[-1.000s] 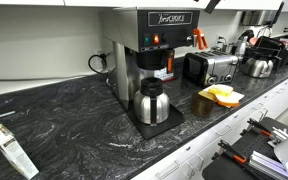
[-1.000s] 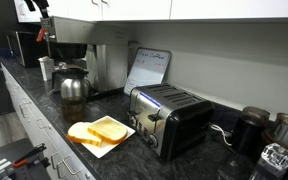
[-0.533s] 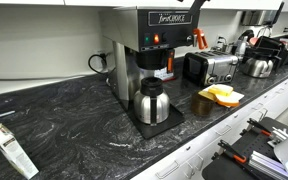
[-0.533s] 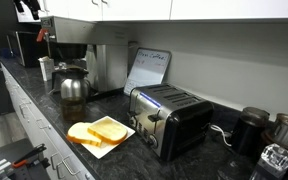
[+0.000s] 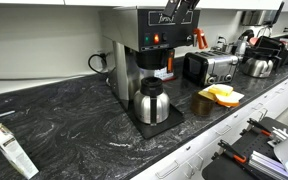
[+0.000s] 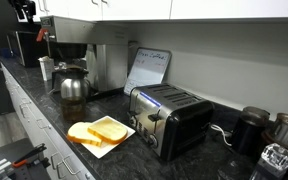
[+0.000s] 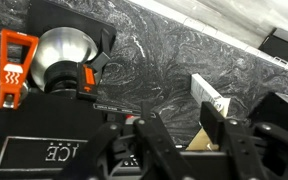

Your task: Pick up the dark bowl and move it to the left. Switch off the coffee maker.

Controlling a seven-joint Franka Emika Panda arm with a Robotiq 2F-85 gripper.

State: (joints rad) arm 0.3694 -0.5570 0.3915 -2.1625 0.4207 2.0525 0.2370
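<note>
Wrist view showed my gripper (image 7: 182, 128) newly lowered over the coffee maker (image 5: 149, 50), its fingers narrowed but apart and empty. The switch (image 5: 156, 40) glowed orange, so switching off remained. The dark bowl (image 5: 201, 104) sat near the front edge of the counter (image 5: 74, 120), beside the plate (image 5: 224, 98).

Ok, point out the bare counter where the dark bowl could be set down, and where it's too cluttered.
The widest bare patch is the counter between the white carton and the coffee maker. Past the carafe it is crowded: the dark bowl, plate and toaster sit close together.
</note>
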